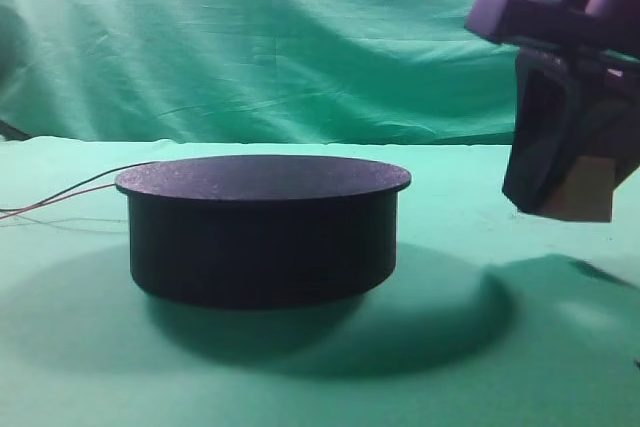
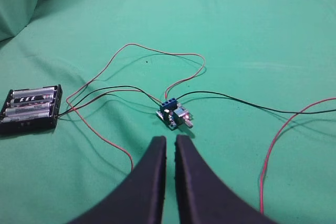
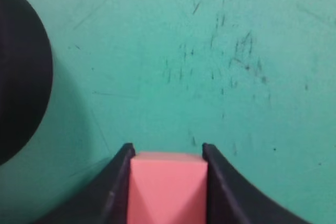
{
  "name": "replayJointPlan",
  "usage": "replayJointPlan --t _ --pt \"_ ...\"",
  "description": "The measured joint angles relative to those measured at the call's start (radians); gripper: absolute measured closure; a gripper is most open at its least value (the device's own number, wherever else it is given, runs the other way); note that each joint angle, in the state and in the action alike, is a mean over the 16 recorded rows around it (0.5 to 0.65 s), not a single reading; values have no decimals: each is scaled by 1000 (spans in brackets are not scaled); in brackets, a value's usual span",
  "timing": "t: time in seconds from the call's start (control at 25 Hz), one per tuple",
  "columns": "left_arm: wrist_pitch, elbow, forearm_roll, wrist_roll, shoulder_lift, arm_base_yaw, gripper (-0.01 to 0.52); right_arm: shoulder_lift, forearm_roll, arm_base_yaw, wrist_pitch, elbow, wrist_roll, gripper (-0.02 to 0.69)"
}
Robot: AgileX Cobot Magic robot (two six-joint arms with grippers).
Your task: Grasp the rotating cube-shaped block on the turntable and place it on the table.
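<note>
Nearest the right wrist camera, the cube-shaped block [image 3: 167, 187] sits clamped between the dark fingers of the right gripper [image 3: 167, 182], hanging above bare green table [image 3: 220, 51] toward the desk's right edge. It is lifted clear of the turntable [image 1: 262, 227], probably for setting down beside it. The turntable's top is bare. The left gripper [image 2: 170, 156], fingers nearly together and holding nothing, waits over a battery holder [image 2: 30, 108], wires [image 2: 157, 53] and a small circuit board [image 2: 173, 115].

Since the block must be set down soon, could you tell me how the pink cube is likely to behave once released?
The cube-shaped block, clamped in the right gripper, has flat faces, so it should sit rather than roll. It shows no visible squashing, so it is probably fairly stiff.
</note>
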Motion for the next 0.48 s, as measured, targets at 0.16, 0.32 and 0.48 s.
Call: replayJointPlan --t 0.16,0.32,0.48 --pt "0 0 0 0 0 0 514 -83 -14 0 107 -42 10 357" --pt "0 0 0 0 0 0 514 -201 -29 0 209 -75 25 471" --pt "0 0 0 0 0 0 514 -330 -42 0 274 -76 41 600"
